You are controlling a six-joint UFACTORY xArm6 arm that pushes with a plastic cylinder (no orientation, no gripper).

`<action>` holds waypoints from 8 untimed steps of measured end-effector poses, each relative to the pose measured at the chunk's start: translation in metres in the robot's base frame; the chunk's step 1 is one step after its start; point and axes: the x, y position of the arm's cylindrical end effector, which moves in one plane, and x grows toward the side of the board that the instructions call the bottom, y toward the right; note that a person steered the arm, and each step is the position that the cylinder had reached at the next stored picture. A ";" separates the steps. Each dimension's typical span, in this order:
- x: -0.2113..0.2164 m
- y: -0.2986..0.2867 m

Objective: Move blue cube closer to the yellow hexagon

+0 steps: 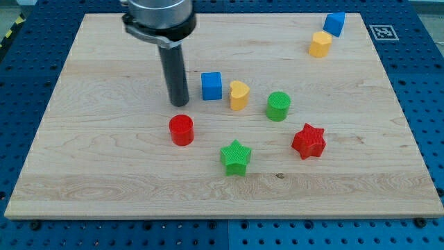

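The blue cube point(211, 86) sits near the board's middle, just left of a yellow heart point(238, 95). The yellow hexagon point(320, 44) lies far off at the view's top right, touching or almost touching a second blue block point(334, 23). My tip point(180, 103) rests on the board a short way to the left of the blue cube, with a small gap between them. The rod rises from the tip to the arm's dark round end at the view's top.
A green cylinder point(278, 105) lies right of the yellow heart. A red cylinder point(182, 130) lies just below my tip. A green star point(236, 157) and a red star point(309, 141) lie toward the view's bottom. The wooden board point(83, 153) sits on a blue perforated table.
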 end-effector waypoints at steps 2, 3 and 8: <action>-0.018 0.080; -0.049 0.098; -0.092 0.019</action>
